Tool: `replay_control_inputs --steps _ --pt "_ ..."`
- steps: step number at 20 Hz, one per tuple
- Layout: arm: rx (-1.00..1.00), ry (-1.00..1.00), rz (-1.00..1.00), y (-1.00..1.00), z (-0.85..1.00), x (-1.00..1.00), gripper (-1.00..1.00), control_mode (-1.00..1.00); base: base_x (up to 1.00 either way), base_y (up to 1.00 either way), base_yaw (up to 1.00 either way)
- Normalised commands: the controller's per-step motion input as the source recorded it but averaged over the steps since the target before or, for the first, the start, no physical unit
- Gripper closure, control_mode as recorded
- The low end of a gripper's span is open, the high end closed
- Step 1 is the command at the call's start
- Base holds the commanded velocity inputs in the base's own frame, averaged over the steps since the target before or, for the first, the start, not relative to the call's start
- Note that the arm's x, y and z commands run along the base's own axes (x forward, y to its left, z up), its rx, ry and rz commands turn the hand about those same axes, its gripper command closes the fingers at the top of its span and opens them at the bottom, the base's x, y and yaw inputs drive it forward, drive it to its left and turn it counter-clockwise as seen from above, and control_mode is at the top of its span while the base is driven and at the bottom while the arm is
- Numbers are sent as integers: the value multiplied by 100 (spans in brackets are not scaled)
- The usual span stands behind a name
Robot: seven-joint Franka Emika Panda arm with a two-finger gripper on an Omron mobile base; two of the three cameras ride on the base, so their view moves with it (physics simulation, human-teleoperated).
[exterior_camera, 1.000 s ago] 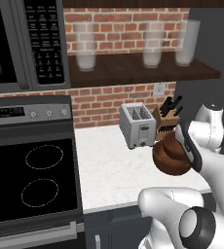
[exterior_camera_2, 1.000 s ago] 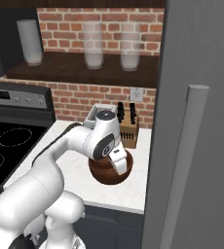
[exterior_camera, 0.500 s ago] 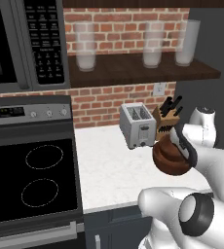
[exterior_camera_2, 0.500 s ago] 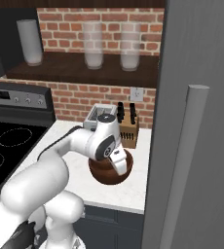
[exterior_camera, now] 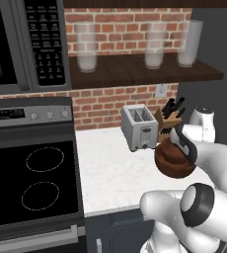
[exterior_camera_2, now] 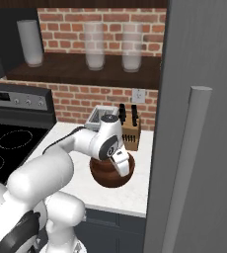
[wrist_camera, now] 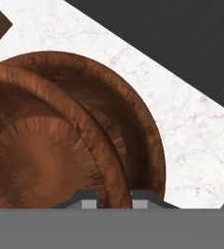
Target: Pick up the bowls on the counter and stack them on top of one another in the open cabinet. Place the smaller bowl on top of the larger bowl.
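Currently the gripper (wrist_camera: pixel 114 197) is clamping one bowl's rim (wrist_camera: pixel 109 170) near the counter's (exterior_camera: pixel 110 173) right edge; such a thin pinch is risking the bowl tilting loose.

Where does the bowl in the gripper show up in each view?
Left base view: held bowl at right of centre, just below the knife block.
Right base view: bowl at centre, under the white wrist.
Hand view: bowl at left, rim between the fingertips.
Shared landmark: the knife block.

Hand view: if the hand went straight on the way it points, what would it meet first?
The bowl whose rim the hand is shut on; beyond it the second bowl, then the counter. Depth is unclear.
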Motion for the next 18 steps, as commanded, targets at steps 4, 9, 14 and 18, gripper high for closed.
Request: replay_control_inputs --steps 4,9,14,18 --pt "0 0 0 0 0 0 -100 -100 0 0 0" --pt "0 0 0 0 5 0 -100 -100 0 0 0" --pt "4 -4 0 -5 37 -8 -100 -100 0 0 0" --pt "10 -5 0 -33 50 -72 -100 -100 0 0 0"
